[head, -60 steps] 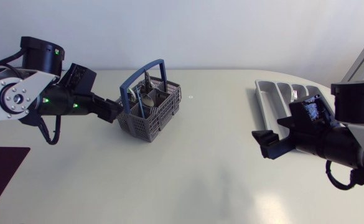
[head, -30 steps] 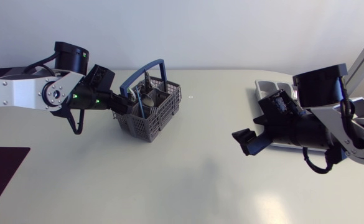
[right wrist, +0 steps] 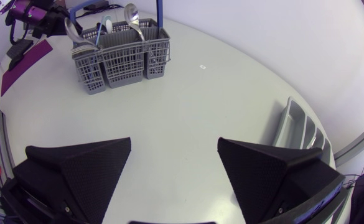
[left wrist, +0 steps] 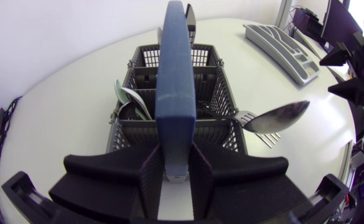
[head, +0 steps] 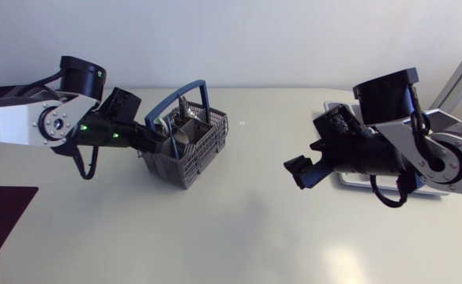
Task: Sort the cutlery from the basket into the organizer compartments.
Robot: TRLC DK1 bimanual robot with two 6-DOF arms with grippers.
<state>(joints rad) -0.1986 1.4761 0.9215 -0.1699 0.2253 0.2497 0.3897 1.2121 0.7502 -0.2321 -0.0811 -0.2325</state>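
Note:
The grey cutlery basket (head: 189, 143) with a blue handle (head: 185, 93) stands left of the table's middle, holding spoons and a fork. My left gripper (head: 156, 140) is at its left side. In the left wrist view its fingers (left wrist: 149, 182) press the blue handle (left wrist: 174, 93) from both sides, so it is shut on it. A spoon (left wrist: 276, 116) and a fork (left wrist: 256, 126) lean out of the basket (left wrist: 138, 124). My right gripper (head: 300, 171) hangs open over the table, right of centre, with nothing between its fingers (right wrist: 85, 167). The grey organizer (right wrist: 297, 124) lies at the right, mostly hidden behind the right arm in the head view.
A dark maroon mat (head: 0, 214) lies at the table's front left corner. Bare tabletop (head: 238, 213) stretches between the basket and the right gripper. The organizer (left wrist: 282, 43) lies far ahead of the left gripper, past the basket.
The left gripper has shut on the basket's handle and the basket has shifted and tilted slightly. The right arm has swung left, away from the organizer toward the middle.

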